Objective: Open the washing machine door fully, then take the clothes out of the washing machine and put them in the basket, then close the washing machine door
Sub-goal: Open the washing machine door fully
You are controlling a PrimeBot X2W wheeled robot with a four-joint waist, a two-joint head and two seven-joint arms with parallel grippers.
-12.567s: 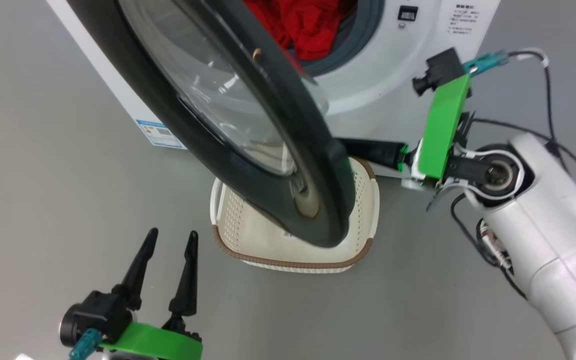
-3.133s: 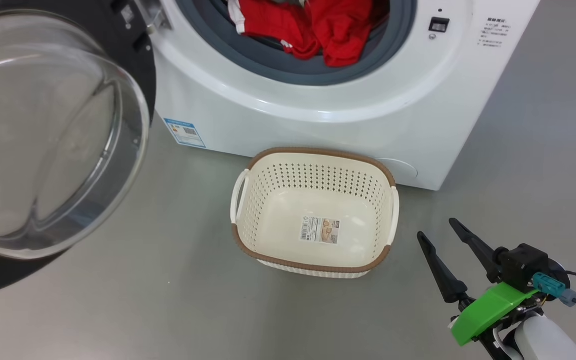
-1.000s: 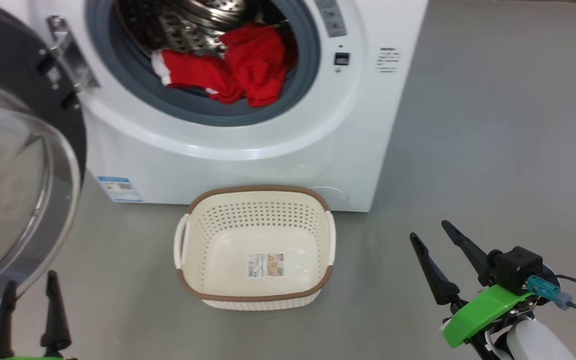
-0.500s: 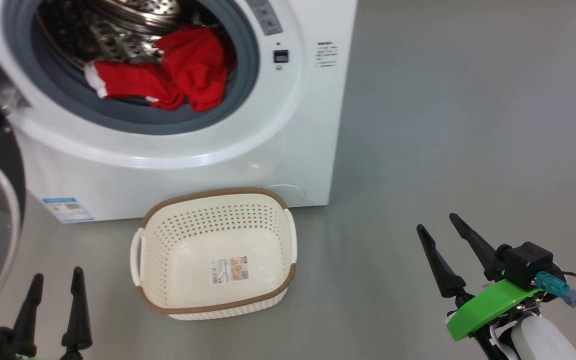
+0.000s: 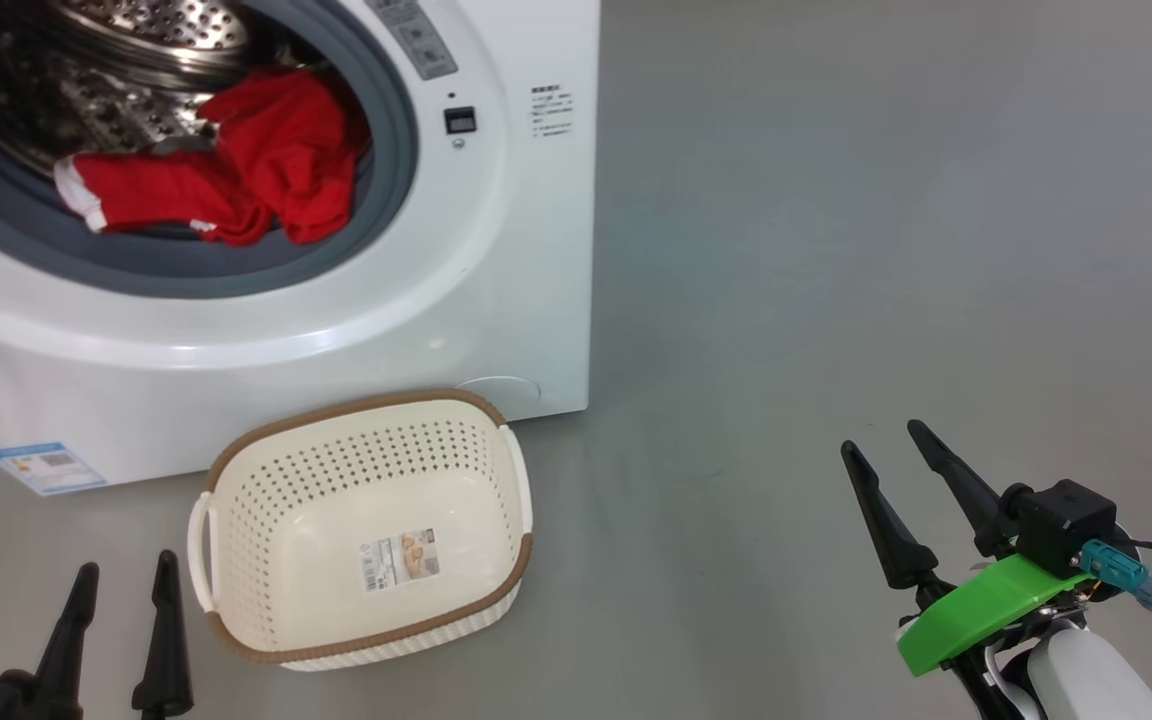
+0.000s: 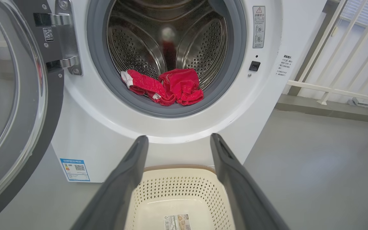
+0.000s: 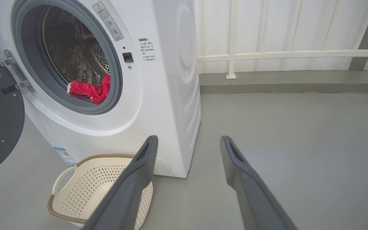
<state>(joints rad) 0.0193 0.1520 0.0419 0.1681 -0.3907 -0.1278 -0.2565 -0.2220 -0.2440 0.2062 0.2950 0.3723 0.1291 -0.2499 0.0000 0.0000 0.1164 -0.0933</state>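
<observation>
Big white front-loading washing machine (image 5: 496,250) stands on the grey floor (image 5: 836,250), upper left in the head view. Its round black-rimmed glass door (image 6: 14,105) hangs swung out on hinges at the left of the opening. Bright red fabric clothes (image 5: 236,170) lie in the steel perforated drum (image 6: 133,48), low at the front, partly over the grey rubber ring (image 6: 171,111). Small cream perforated plastic basket (image 5: 276,500) sits on the floor just before the machine, below the opening. The left gripper (image 5: 127,562) is just left of the basket; the right gripper (image 5: 880,435) is well off to its right. White metal railing (image 7: 267,54) runs behind, right of the machine.
</observation>
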